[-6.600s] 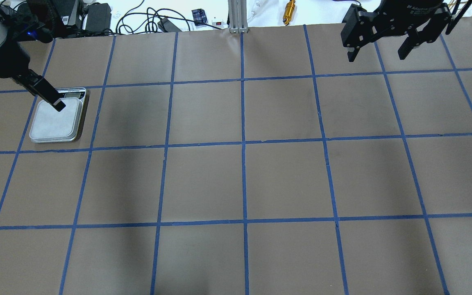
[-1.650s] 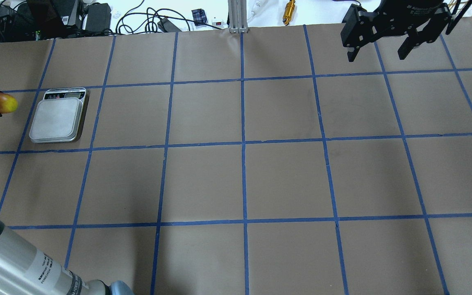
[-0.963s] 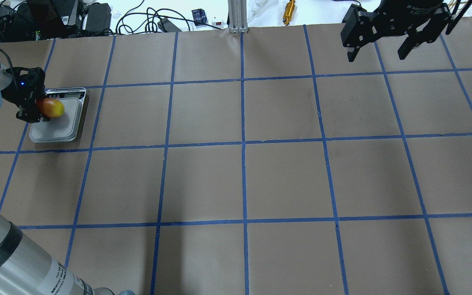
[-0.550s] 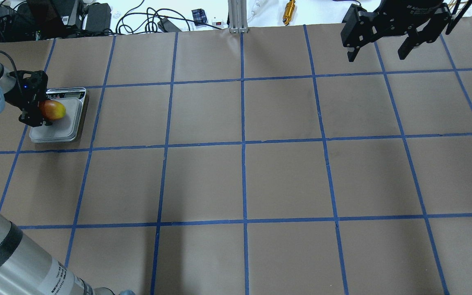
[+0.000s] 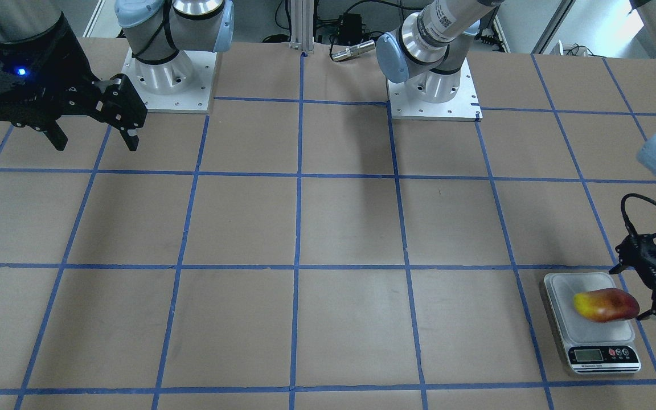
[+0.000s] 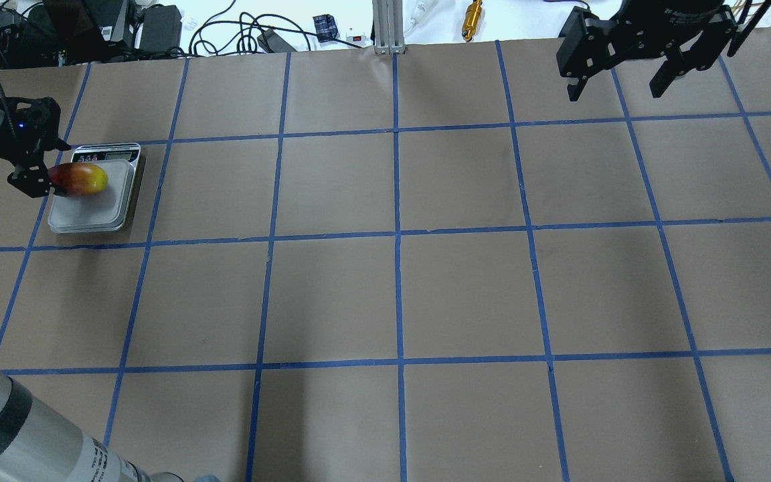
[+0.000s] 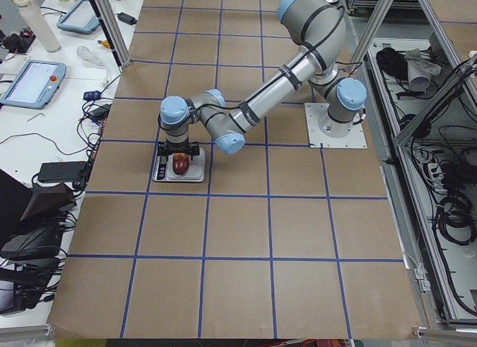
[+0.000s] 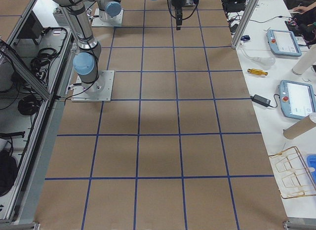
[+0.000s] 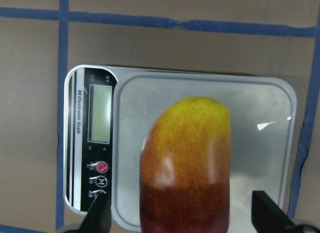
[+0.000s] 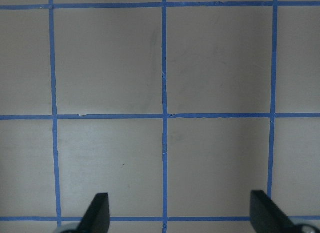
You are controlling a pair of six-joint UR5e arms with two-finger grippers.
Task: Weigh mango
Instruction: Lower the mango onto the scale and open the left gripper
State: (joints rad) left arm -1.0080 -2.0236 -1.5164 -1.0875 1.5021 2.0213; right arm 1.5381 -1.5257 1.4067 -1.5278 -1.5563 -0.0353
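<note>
The mango (image 6: 79,179), yellow at one end and red at the other, lies on the plate of the silver scale (image 6: 91,209) at the table's far left. It also shows in the front-facing view (image 5: 606,304) and the left wrist view (image 9: 186,163). My left gripper (image 6: 36,167) is open above the scale, its fingers (image 9: 97,219) on either side of the mango's red end without touching it. My right gripper (image 6: 620,84) is open and empty, high over the far right of the table; its wrist view shows only bare table between its fingers (image 10: 98,209).
The scale's display and buttons (image 9: 99,118) face the table's far edge. Cables, black boxes and a gold cylinder (image 6: 472,19) lie beyond that edge. The left arm's tube (image 6: 17,435) crosses the near left corner. Brown paper with a blue tape grid covers the table.
My left gripper carried the mango from the left onto the scale plate, let go of it and rose. The right arm has not moved.
</note>
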